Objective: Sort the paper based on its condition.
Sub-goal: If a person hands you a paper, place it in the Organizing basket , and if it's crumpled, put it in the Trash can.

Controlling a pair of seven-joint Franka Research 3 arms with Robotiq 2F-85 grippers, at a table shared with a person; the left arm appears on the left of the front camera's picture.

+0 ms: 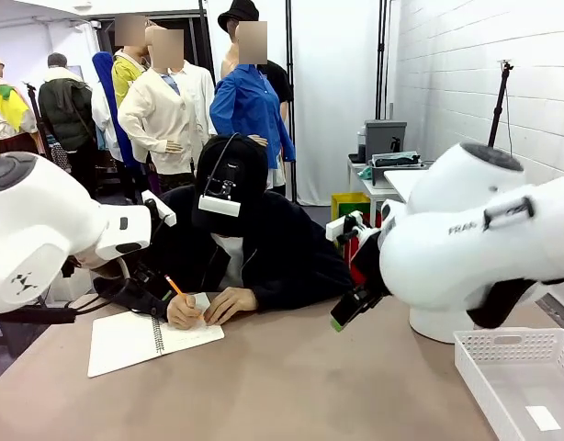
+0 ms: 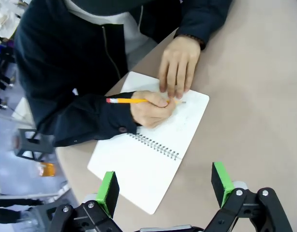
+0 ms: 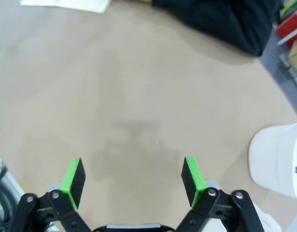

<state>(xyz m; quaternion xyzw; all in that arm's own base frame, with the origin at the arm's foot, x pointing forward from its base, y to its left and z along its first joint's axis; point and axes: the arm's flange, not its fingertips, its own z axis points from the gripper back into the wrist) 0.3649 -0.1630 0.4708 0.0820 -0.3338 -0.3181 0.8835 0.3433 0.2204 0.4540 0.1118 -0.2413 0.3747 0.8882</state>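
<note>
A spiral notebook (image 1: 126, 342) lies open on the brown table in front of the person, who holds its page with one hand (image 2: 177, 63) and writes on it with an orange pencil (image 2: 124, 100) in the other. My left gripper (image 2: 165, 182) hovers open above the notebook's near edge, apart from it, and the white page (image 2: 148, 154) shows between its green pads. My right gripper (image 3: 133, 175) hangs open over bare tabletop near the table's middle, with nothing between its fingers. Its green-tipped finger (image 1: 339, 322) shows in the front view.
A white slotted basket (image 1: 516, 363) stands at the table's front right with a small white slip inside. A white bin (image 3: 279, 159) sits beside it. The person's dark sleeve (image 3: 221, 19) rests on the far edge. Several mannequins stand behind.
</note>
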